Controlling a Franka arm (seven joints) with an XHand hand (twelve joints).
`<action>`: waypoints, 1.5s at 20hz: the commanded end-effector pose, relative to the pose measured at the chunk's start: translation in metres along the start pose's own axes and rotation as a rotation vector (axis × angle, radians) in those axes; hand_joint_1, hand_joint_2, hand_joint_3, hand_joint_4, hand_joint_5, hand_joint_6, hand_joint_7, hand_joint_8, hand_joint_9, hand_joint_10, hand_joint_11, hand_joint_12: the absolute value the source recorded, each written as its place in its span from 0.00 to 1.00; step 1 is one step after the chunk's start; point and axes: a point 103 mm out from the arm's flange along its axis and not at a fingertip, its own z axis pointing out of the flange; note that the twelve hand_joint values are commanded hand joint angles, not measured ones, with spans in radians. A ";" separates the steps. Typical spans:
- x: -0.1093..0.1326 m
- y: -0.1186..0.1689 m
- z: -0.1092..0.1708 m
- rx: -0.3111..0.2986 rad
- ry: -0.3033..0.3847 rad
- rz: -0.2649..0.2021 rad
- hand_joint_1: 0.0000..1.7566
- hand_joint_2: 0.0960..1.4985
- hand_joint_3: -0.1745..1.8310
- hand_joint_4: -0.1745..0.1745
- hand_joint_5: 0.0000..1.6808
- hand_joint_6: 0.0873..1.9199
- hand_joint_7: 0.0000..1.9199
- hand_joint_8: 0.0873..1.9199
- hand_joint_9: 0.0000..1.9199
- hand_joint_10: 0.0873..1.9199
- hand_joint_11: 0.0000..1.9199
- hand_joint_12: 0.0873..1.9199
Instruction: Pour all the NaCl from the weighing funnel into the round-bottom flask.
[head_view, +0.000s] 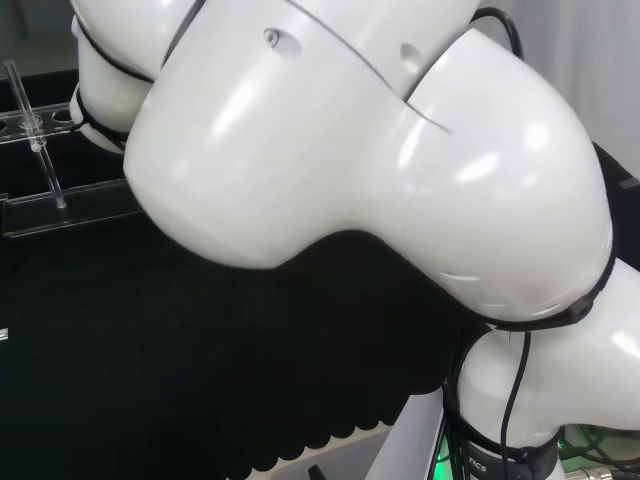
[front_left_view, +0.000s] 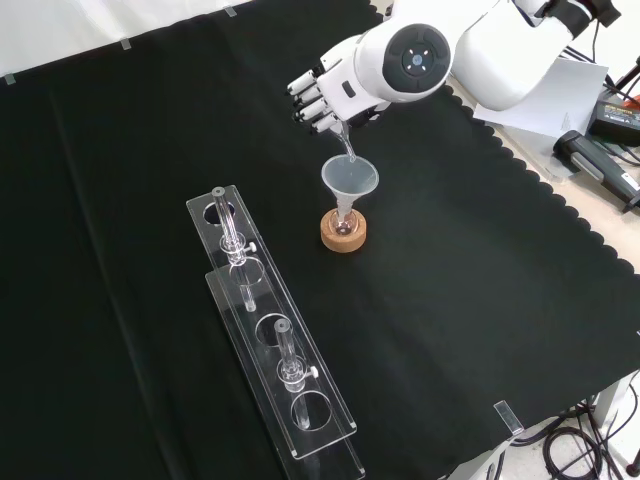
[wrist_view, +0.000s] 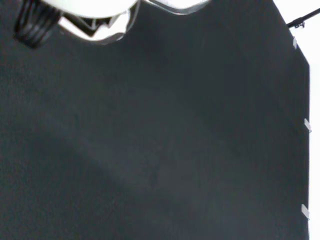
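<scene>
**Mid-pour over the flask, we think**

Closest to the front camera we've got two clear racks (front_left_view: 275, 335), each with a small glass piece standing in one of its holes. We'll use the cork ring (front_left_view: 343, 234) as our landmark for everything else.

Sitting on the cork ring is the round-bottom flask (front_left_view: 343, 226), and a clear funnel (front_left_view: 350, 183) is stuck in its neck, mouth wide open to the top. The racks are off to the left of the cork ring and nearer the camera, well apart from it.

Right above the cork ring, the hand (front_left_view: 322, 97) comes in from the far side with its fingers curled round the weighing funnel (front_left_view: 346, 143). That thing is clear and thin, so we only catch its lower end, tilted down with the tip just over the funnel's mouth. We can't tell whether any salt is running or how much is left inside.

Our read: we're in the pouring step itself. Next we'd guess it needs more tilt while keeping the tip over the funnel's mouth, so nothing lands on the black cloth (front_left_view: 480, 290). Knocking the funnel could tip the flask off its ring, so that's the risk we'd watch.
</scene>
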 end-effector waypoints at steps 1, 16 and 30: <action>0.001 -0.001 -0.005 0.002 -0.034 0.004 0.64 0.39 0.44 1.00 0.75 0.35 0.34 0.28 0.48 0.16 0.35 0.61; -0.007 -0.005 -0.014 -0.026 -0.113 0.011 0.64 0.38 0.44 1.00 0.75 0.35 0.33 0.28 0.48 0.16 0.35 0.61; -0.007 -0.006 -0.016 -0.033 -0.162 0.027 0.64 0.38 0.44 1.00 0.75 0.35 0.33 0.28 0.48 0.16 0.35 0.61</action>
